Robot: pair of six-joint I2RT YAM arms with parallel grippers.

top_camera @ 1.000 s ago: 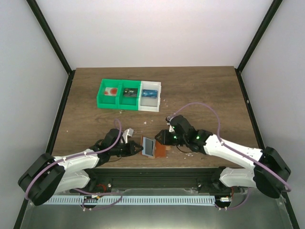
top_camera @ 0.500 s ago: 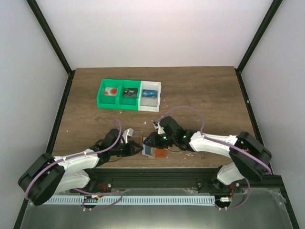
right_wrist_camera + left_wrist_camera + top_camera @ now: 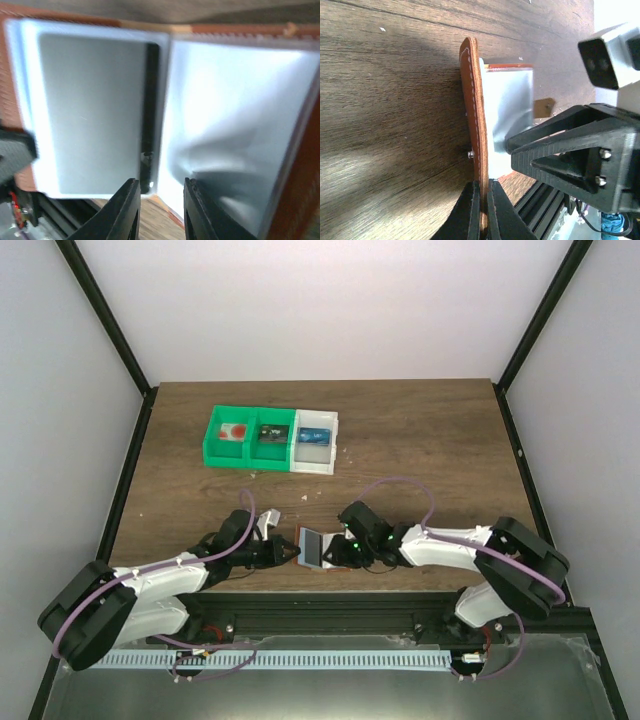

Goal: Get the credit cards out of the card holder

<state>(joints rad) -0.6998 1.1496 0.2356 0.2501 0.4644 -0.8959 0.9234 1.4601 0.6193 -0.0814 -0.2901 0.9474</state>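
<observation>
At the front edge of the table (image 3: 430, 430), the card holder (image 3: 318, 547) stood open between the two arms. The left gripper (image 3: 482, 189) was clamped on its orange-brown flap, which stood upright. The right gripper (image 3: 161, 192) sat against the pale lining by the fold, its jaws slightly apart.

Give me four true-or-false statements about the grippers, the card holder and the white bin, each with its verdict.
1. The left gripper pinches the card holder's raised flap. True.
2. A blue card lies in the white bin. True.
3. The card holder is folded shut. False: it stands open, pale lining showing.
4. The right gripper hovers over the white bin. False: it is at the open card holder, jaws apart.
</observation>
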